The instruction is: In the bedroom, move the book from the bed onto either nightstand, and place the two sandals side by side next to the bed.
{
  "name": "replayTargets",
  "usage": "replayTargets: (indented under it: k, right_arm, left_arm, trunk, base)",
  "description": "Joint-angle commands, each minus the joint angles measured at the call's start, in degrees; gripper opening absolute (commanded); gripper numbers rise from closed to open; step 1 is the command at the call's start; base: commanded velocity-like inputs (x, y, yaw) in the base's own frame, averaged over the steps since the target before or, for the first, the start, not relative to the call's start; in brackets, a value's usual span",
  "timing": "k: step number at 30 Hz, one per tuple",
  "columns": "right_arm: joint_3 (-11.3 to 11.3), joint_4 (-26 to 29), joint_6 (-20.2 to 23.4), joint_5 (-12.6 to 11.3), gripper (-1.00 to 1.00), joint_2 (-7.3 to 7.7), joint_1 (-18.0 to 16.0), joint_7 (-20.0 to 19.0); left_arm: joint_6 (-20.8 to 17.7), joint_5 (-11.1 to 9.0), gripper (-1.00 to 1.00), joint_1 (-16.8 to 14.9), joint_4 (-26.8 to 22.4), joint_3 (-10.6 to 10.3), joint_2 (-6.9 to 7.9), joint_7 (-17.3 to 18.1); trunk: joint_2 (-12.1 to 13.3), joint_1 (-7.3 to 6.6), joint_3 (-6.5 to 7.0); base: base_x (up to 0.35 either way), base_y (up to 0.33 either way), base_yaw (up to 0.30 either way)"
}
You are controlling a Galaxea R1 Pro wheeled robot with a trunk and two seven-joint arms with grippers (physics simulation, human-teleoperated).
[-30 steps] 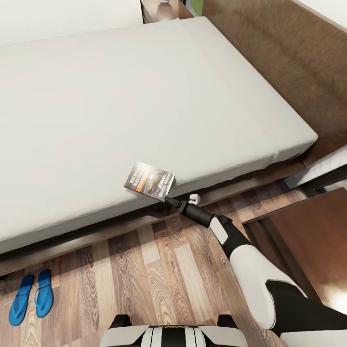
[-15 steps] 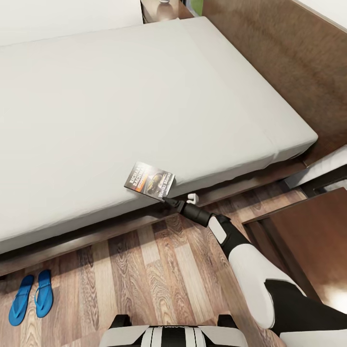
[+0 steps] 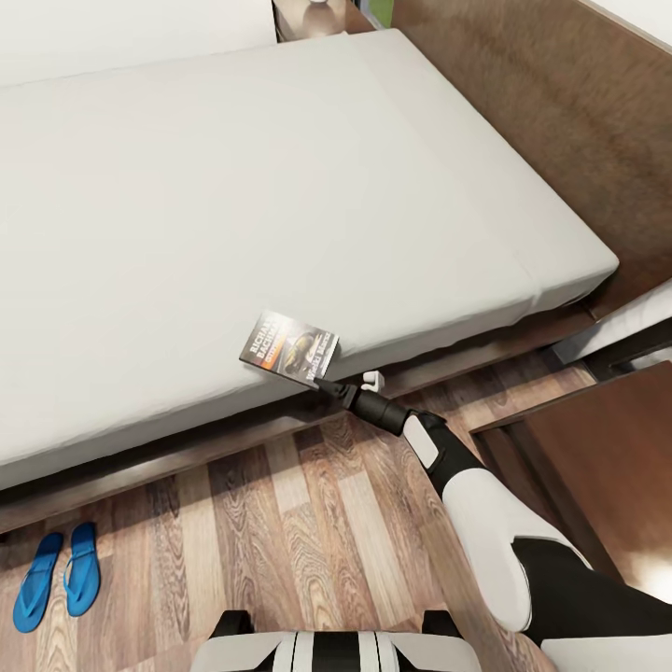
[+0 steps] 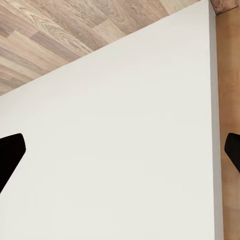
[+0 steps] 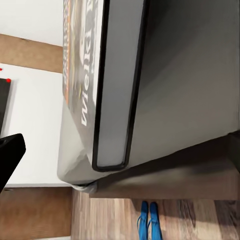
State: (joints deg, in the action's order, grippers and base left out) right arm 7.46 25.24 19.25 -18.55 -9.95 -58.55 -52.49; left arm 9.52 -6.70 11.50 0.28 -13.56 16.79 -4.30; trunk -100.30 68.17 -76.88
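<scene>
Book (image 3: 290,348), a thin dark paperback with an orange band, lies flat at the light-grey mattress edge of the dark-brown wooden bed (image 3: 280,187), the right end effector (image 3: 325,383) touching its corner, fingers parted, and two bright blue sandals (image 3: 54,588) side by side on the wood-plank floor (image 3: 308,541).

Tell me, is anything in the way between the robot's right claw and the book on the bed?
No, nothing visible is. The right gripper is already at the corner of the book, which lies at the near edge of the bed. The right wrist view shows the book's edge up close.
</scene>
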Motion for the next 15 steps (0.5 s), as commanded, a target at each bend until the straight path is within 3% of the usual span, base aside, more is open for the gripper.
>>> replayTargets:
  k: [1, 15]
  right_arm:
    - [0.3, 0.0, 0.5, -0.2, 1.00, -0.04, -0.1, -0.2]
    - [0.3, 0.0, 0.5, -0.2, 1.00, -0.04, -0.2, -0.2]
  left_arm:
    - [0.2, -0.6, 1.00, 0.0, 0.0, -0.5, 0.00, -0.1]
    - [0.2, -0.5, 1.00, 0.0, 0.0, -0.5, 0.00, -0.1]
  trunk:
    - [0.0, 0.01, -0.02]
    - [0.0, 0.01, -0.02]
  base:
    - [0.000, 0.000, 0.000]
    - [0.000, 0.000, 0.000]
